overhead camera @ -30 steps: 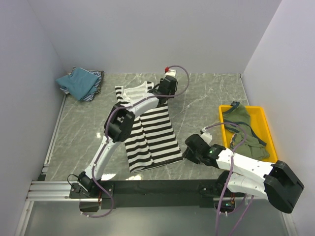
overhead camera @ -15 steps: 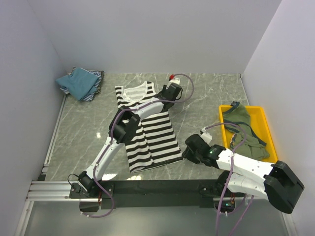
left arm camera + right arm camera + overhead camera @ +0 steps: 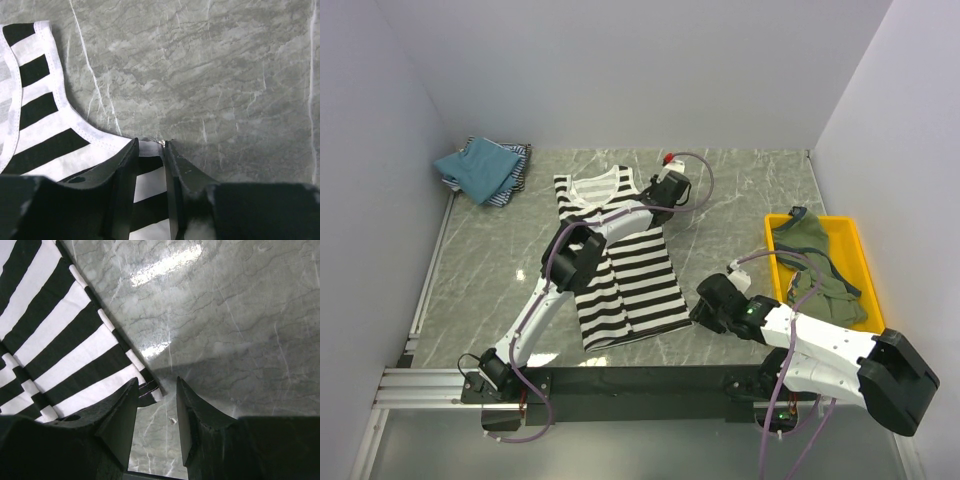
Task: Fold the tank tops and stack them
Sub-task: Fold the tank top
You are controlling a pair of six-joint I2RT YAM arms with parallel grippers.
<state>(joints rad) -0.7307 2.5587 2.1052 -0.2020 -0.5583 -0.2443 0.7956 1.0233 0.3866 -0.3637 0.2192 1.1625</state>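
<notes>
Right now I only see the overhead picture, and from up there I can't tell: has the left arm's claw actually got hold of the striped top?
Observer: Not yet. Its wrist camera shows the left claw still closing on the edge of the black-and-white striped top, at the bottom of the armhole.
Visitor: And the other claw, down near the bottom edge?
Observer: The right claw is open. The top's lower corner lies between its fingers, not gripped.
Visitor: Anything else down there?
Observer: Only a white speck on the marble table, just past that corner.
</notes>
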